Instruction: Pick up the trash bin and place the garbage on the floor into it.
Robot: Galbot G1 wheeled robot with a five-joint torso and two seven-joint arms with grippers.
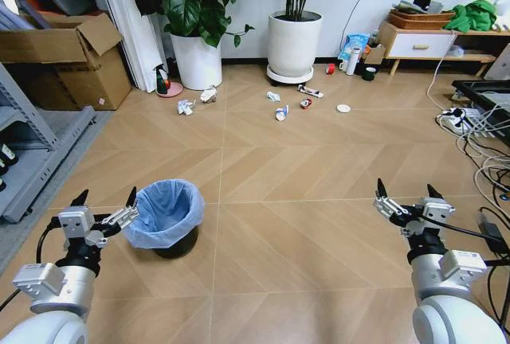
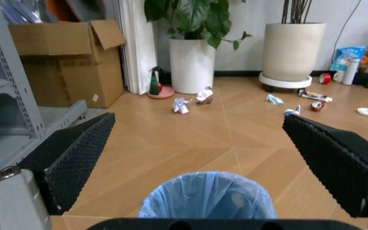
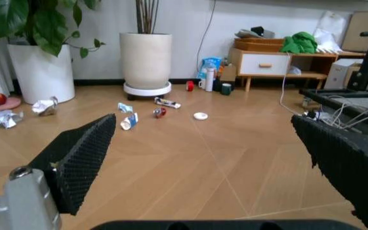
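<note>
The trash bin, black with a light-blue bag over its rim, stands upright on the floor at near left. My left gripper is open just left of its rim, a little above it; the left wrist view shows the bin below the open gripper. My right gripper hangs open over bare floor at near right. The garbage lies far ahead: paper wads, wrappers, a red-white piece, a tube and a white lid.
Two white plant pots stand at the back wall behind the litter. A cardboard box and a metal shelf line the left side. Cables and a power strip lie at right. A wooden bench stands back right.
</note>
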